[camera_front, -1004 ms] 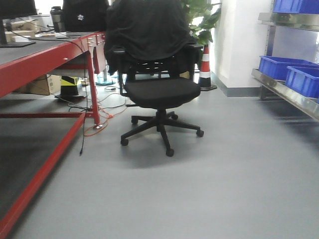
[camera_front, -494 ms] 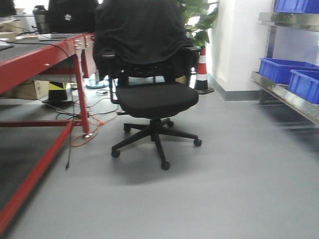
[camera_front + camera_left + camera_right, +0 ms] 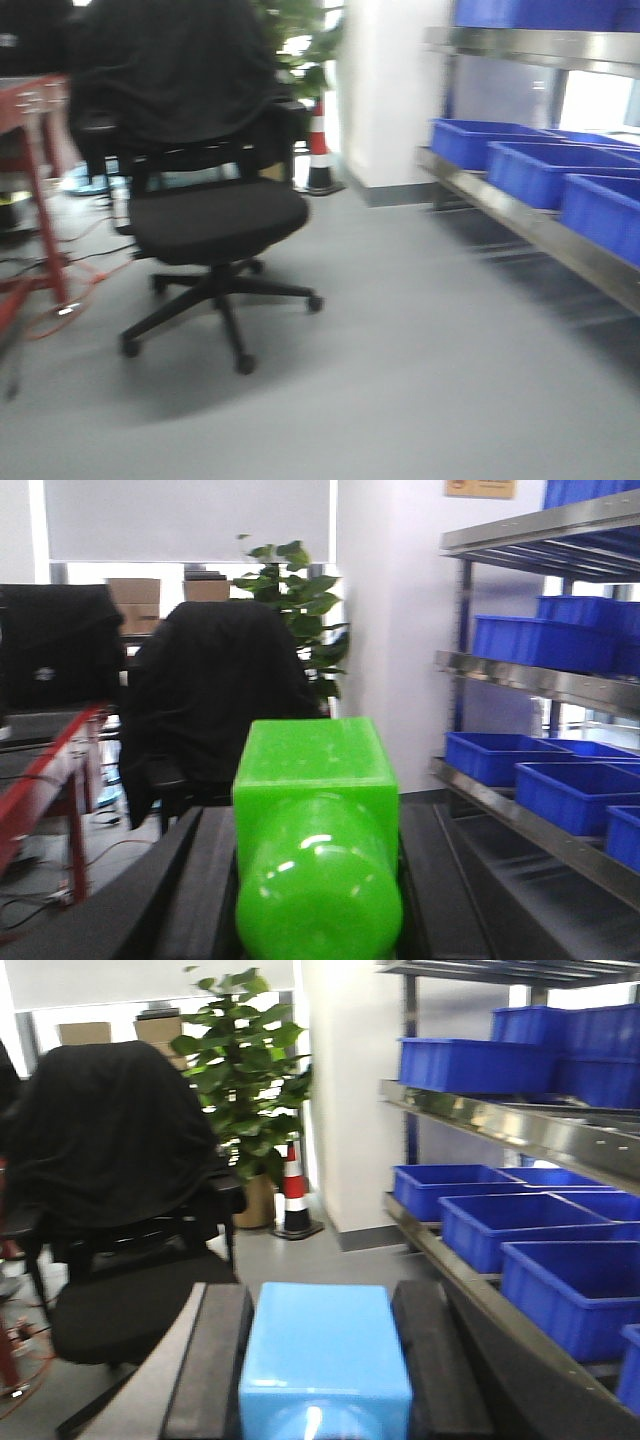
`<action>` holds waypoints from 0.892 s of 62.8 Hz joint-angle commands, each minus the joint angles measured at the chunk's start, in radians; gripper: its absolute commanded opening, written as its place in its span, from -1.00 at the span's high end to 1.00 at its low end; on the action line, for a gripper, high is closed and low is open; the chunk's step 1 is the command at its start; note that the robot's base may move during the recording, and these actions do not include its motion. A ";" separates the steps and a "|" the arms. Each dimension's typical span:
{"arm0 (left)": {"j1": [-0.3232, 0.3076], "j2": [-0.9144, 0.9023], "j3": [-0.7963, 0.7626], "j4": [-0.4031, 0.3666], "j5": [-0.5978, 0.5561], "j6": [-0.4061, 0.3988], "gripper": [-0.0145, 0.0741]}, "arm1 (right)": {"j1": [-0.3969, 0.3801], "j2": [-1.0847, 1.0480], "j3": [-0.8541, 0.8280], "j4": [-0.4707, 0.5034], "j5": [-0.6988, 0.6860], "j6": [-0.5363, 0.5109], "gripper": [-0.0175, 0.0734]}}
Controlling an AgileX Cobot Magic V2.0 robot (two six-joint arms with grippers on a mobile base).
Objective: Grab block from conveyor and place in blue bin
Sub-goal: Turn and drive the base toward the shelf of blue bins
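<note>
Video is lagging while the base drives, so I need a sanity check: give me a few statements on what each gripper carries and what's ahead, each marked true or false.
1. The left gripper holds a bright green plastic block. True.
2. The right gripper is empty. False: its jaws are closed on a light blue plastic block.
3. Blue plastic bins sit on the steel shelf. True.
4. The black office chair has a bare backrest. False: a black garment is draped over it.
</note>
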 commanded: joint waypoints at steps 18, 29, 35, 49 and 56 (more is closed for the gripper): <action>-0.006 -0.004 -0.002 -0.001 -0.018 -0.006 0.92 | 0.002 -0.003 -0.002 -0.003 -0.026 -0.004 0.95; -0.006 -0.004 -0.002 -0.001 -0.018 -0.006 0.92 | 0.002 -0.003 -0.002 -0.003 -0.026 -0.004 0.95; -0.006 -0.004 -0.002 -0.001 -0.018 -0.006 0.92 | 0.002 -0.003 -0.002 -0.003 -0.026 -0.004 0.95; -0.006 -0.004 -0.002 -0.001 -0.018 -0.006 0.92 | 0.002 -0.003 -0.002 -0.003 -0.026 -0.004 0.95; -0.006 -0.004 -0.002 -0.001 -0.018 -0.006 0.92 | 0.002 -0.003 -0.002 -0.003 -0.026 -0.004 0.95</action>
